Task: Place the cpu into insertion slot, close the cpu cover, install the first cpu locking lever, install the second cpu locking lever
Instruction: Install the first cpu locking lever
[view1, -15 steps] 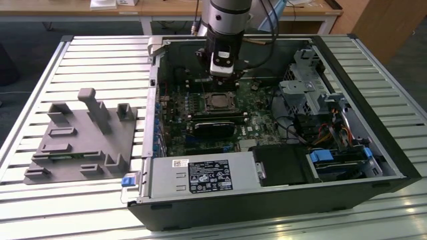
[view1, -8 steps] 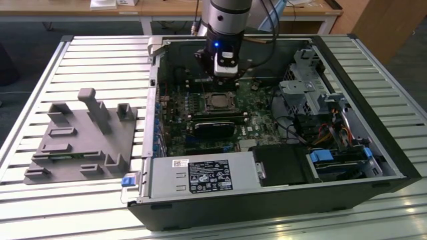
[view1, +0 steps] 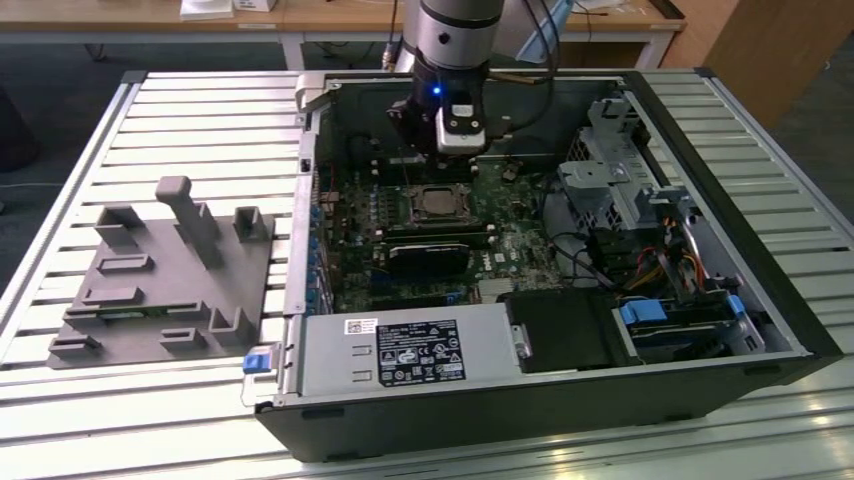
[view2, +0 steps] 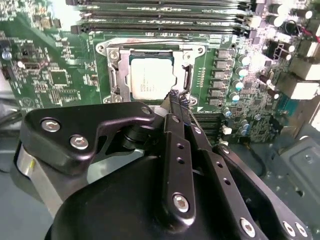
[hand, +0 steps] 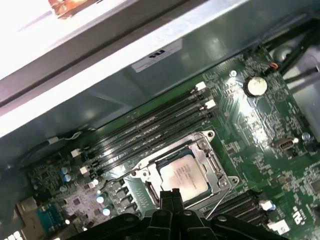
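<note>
Near the exterior view's centre, the pale silvery square cpu (view1: 437, 204) lay in the metal-rimmed insertion slot (view2: 187, 80), under the thin silvery cpu cover (view2: 150, 49). The black gripper (view2: 177, 97), fingers together and empty, hung at the slot's edge. Lever locking seemed to be in hand, calling for fine alignment.

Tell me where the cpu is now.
In the second wrist view the cpu lies in the insertion slot, beside the long memory slots, with the gripper by its edge.

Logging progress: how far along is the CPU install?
Done: the cpu sits in the insertion slot, and the cpu cover looks down around it. In hand: the shut gripper is at the slot's corner, holding nothing. Left: a thin lever looks unlatched.
</note>
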